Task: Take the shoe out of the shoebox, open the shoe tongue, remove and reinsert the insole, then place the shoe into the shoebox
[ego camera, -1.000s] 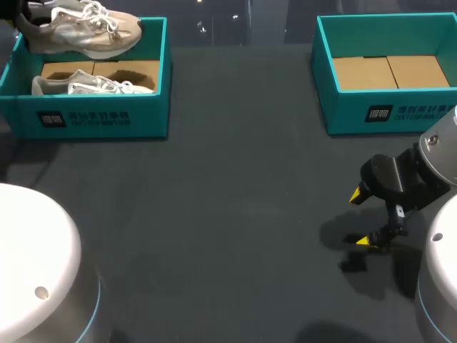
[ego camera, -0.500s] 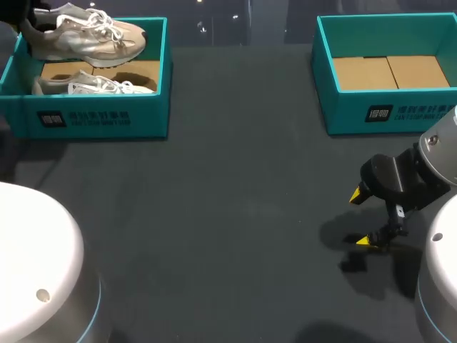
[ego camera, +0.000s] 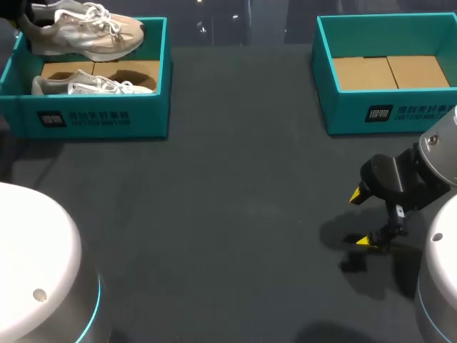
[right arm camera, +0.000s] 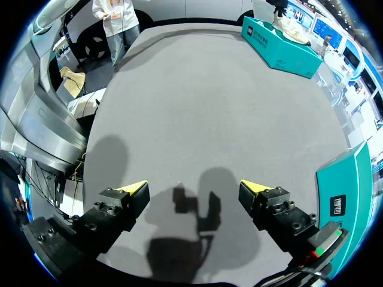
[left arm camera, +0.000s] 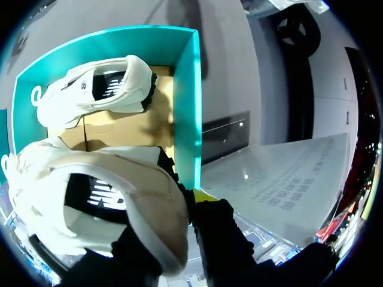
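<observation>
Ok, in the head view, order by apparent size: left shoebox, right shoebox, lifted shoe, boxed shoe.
1. left shoebox and right shoebox: alike, both cut by the frame edge, unranked.
2. lifted shoe and boxed shoe: alike; boxed one partly hidden.

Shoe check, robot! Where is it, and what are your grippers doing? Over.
Left gripper shut on shoe, up above left shoebox. Right gripper open, low over table. Second shoe lies in that box, below it.

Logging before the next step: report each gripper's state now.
Left gripper: shut on the shoe, held above the shoebox.
Right gripper: open, holding nothing.
</observation>
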Robot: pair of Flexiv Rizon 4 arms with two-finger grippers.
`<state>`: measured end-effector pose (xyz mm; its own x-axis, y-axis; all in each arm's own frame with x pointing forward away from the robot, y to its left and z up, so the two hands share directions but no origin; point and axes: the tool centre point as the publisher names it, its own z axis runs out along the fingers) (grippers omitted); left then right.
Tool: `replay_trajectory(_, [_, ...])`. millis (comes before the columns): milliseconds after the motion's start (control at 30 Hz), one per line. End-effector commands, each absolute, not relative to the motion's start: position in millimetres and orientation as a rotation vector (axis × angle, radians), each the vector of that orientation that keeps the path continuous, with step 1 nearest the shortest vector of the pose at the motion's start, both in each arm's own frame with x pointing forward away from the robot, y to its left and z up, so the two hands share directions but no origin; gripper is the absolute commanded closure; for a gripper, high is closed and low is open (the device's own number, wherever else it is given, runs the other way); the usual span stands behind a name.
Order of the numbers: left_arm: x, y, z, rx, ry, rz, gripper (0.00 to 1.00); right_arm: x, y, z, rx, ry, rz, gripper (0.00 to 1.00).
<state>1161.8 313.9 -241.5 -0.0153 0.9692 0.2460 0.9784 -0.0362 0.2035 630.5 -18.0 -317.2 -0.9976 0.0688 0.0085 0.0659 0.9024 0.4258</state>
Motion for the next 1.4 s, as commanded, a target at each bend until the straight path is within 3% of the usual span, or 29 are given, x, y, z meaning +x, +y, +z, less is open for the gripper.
replay_trajectory(33, [1158,320,-244,-2.205,-2.163,-0.5,1.0,628,-18,-317,0.11,3.054,0.679,0.0])
replay_trajectory(800, [1153,299,-213,-2.234,-2.16,-0.512,1.0,628,-18,-317,0.11,3.054,0.679,0.0])
replay_trajectory(1400, [1163,290,-244,-2.107,-2.146,-0.542,1.0,628,-18,-317,0.11,3.054,0.679,0.0])
